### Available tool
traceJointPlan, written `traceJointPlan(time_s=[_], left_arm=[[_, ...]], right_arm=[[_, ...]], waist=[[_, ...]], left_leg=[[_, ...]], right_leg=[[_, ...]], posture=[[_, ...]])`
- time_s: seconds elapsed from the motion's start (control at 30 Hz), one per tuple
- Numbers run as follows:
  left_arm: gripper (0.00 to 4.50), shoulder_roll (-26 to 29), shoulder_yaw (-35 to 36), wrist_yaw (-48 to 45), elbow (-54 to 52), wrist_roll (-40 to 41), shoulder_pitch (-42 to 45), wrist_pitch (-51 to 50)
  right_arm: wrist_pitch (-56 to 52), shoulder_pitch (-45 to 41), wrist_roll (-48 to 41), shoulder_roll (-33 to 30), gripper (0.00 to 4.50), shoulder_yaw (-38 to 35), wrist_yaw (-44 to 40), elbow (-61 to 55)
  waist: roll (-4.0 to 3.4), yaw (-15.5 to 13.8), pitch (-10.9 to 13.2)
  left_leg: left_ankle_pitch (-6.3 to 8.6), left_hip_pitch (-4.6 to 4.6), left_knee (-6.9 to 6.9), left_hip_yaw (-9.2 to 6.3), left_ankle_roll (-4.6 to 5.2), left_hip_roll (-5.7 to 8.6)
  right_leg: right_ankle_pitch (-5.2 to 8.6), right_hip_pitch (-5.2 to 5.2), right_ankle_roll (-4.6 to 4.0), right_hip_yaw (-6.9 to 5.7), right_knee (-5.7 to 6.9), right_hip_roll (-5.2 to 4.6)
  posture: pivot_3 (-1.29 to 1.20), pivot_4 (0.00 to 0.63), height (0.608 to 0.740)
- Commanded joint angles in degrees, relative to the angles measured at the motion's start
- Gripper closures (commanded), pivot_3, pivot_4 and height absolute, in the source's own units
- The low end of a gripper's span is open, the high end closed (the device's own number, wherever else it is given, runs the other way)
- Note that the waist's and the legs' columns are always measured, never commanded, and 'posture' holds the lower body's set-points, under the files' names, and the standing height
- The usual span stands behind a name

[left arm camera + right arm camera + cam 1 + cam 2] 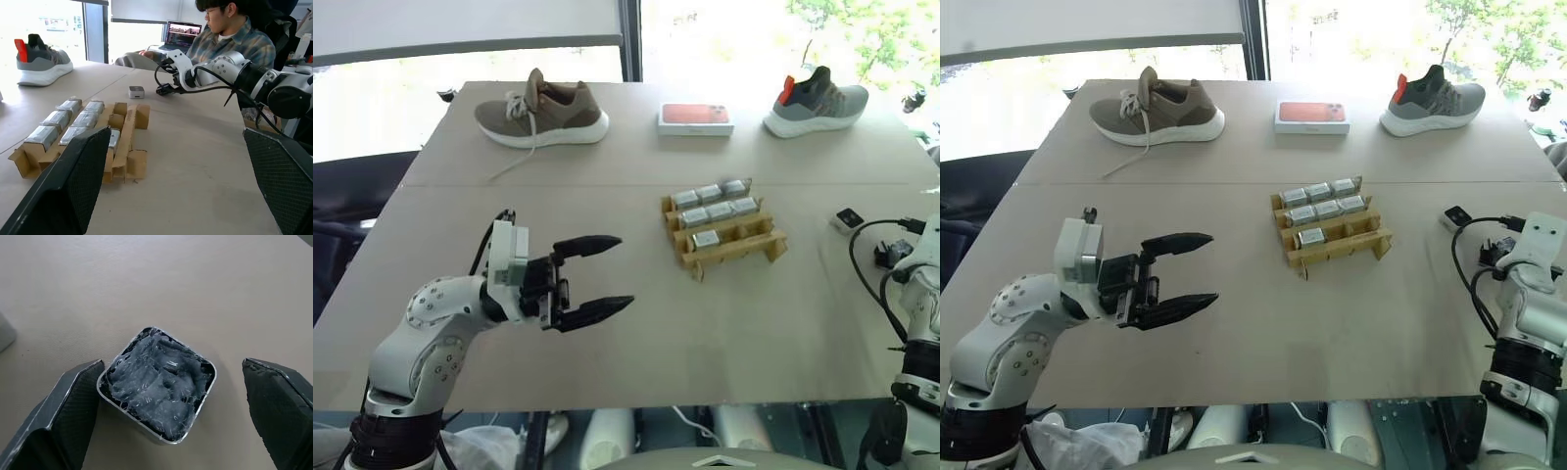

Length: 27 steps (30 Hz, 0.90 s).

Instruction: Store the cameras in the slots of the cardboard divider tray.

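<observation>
1. The step in hand is judged to be the pick-up of the loose camera lying near the right edge of the table, beside the right gripper.
2. In the right wrist view the camera is framed between the two fingers, which are spread wide; one finger is seen just beside, perhaps touching, a corner of the camera, and nothing is held.
3. For a sound grasp, the fingers should be centred over the camera's flat sides before being closed, so that it is not pushed away across the table.
4. The left gripper is held above the near left part of the table, fingers wide apart and empty.
5. Farther in, right of the table's middle, the cardboard divider tray is seen with stored cameras in its far rows and its nearest row mostly free; the loose camera is best carried there upright.
</observation>
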State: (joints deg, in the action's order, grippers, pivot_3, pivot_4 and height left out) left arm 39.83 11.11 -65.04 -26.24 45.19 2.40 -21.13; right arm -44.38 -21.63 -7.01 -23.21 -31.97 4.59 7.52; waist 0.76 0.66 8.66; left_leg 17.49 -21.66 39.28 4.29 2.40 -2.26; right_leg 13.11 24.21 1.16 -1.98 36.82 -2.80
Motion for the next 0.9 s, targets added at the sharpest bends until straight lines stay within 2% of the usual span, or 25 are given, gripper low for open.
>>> traceJointPlan(time_s=[0.03, 0.13, 0.17, 0.27, 0.37, 0.47, 0.5, 0.53, 0.6, 0.7, 0.83, 0.9], left_arm=[[0.00, 0.4, 0.5, -0.6, -0.2, 0.6, 0.9, 0.5], [0.00, 0.2, 0.2, -0.8, 0.0, 0.7, 1.3, 0.4], [0.00, 0.1, 0.0, -0.2, 0.1, 0.9, 1.8, -0.3], [0.00, -0.6, -1.1, 3.3, -0.1, 0.4, 3.8, -2.3], [0.00, -1.7, -1.0, 10.5, -0.2, 4.3, 7.2, -9.2], [0.00, -1.3, -1.2, 21.0, -1.8, 4.9, 10.9, -17.6], [0.00, -0.6, -1.1, 23.2, -1.7, 7.9, 12.5, -21.7], [0.00, -0.9, -1.1, 24.9, 0.2, 16.3, 15.5, -26.9], [0.00, -1.4, -0.7, 28.0, 3.4, 27.1, 19.6, -34.1], [0.00, -3.6, -3.7, 34.8, 8.0, 32.1, 24.4, -41.2], [0.00, -5.5, -4.8, 40.5, 13.5, 38.9, 28.4, -46.5], [0.00, -5.4, -5.9, 40.4, 13.9, 36.9, 29.4, -47.7]], right_arm=[[-0.2, -0.1, -0.4, 1.0, 0.78, -1.2, 2.7, -2.3], [-0.5, 0.8, -0.7, 1.4, 2.13, -1.1, 3.1, -3.3], [-1.0, 1.5, -0.9, 1.4, 2.33, -0.8, 2.8, -4.2], [-2.2, 4.4, -1.0, 0.5, 2.42, 1.6, 0.2, -8.5], [-0.5, 8.9, -1.1, -1.6, 2.42, 5.4, -5.0, -15.9], [7.1, 16.9, -0.6, -9.1, 2.42, 12.3, -16.8, -28.8], [10.3, 19.4, -0.4, -12.1, 2.42, 14.4, -21.0, -33.2], [15.1, 22.6, -0.8, -16.7, 2.42, 16.8, -27.9, -38.8], [20.6, 25.5, -0.9, -22.5, 2.42, 20.2, -35.4, -45.6], [24.4, 17.8, 0.3, -24.8, 2.42, 29.8, -40.0, -48.6], [25.6, 4.4, 3.3, -20.2, 2.42, 42.2, -42.9, -46.7], [27.2, -0.2, 4.5, -18.1, 2.42, 46.3, -44.7, -45.1]], waist=[[0.00, 0.0, 0.0], [-0.01, -0.3, 0.0], [-0.02, -0.4, 0.0], [-0.01, -0.7, 0.0], [-0.02, -0.8, 0.0], [-0.16, -0.6, 0.0], [-0.19, -0.4, 0.1], [-0.18, -0.1, 0.1], [-0.13, 0.1, 0.1], [0.33, 0.6, 0.0], [0.51, 0.2, 0.1], [0.55, -0.1, 0.2]], left_leg=[[0.00, 0.00, 0.00, 0.00, 0.00, 0.00], [0.00, -0.02, 0.00, -0.07, 0.00, 0.00], [0.00, -0.04, -0.01, -0.09, 0.00, 0.00], [0.00, -0.08, -0.01, -0.14, 0.00, 0.01], [0.00, -0.07, -0.01, -0.14, 0.01, 0.01], [0.01, -0.06, -0.02, -0.16, 0.02, 0.02], [0.01, -0.07, -0.02, -0.14, 0.03, 0.01], [0.02, -0.04, -0.04, -0.15, 0.04, 0.01], [0.02, -0.04, -0.04, -0.17, 0.04, 0.00], [0.01, 0.07, -0.03, -0.19, 0.01, -0.10], [-0.01, 0.59, -0.03, -0.12, -0.02, -0.06], [-0.04, 0.57, -0.02, -0.16, -0.08, -0.06]], right_leg=[[0.00, 0.00, 0.00, 0.00, 0.00, 0.00], [0.00, 0.00, 0.00, -0.07, -0.01, 0.00], [0.00, 0.00, 0.00, -0.10, -0.02, -0.01], [0.00, 0.00, 0.00, -0.14, -0.04, -0.01], [0.00, 0.00, 0.01, -0.13, -0.03, -0.02], [0.00, 0.00, 0.02, -0.11, -0.01, -0.04], [0.01, 0.01, 0.04, -0.07, 0.00, -0.04], [0.01, 0.01, 0.06, -0.07, -0.02, -0.02], [0.02, 0.01, 0.08, -0.09, 0.00, -0.03], [0.13, -0.04, 0.25, -0.11, 0.00, 0.12], [0.10, -0.48, 0.17, -0.05, 0.02, 0.10], [0.03, -0.48, 0.03, -0.10, 0.03, 0.10]], posture=[[0.00, 0.150, 0.740], [0.00, 0.150, 0.740], [0.00, 0.150, 0.740], [0.00, 0.150, 0.740], [0.00, 0.150, 0.740], [0.00, 0.150, 0.740], [0.00, 0.150, 0.740], [0.00, 0.150, 0.740], [0.00, 0.150, 0.740], [0.00, 0.150, 0.740], [0.00, 0.150, 0.740], [0.00, 0.150, 0.740]])
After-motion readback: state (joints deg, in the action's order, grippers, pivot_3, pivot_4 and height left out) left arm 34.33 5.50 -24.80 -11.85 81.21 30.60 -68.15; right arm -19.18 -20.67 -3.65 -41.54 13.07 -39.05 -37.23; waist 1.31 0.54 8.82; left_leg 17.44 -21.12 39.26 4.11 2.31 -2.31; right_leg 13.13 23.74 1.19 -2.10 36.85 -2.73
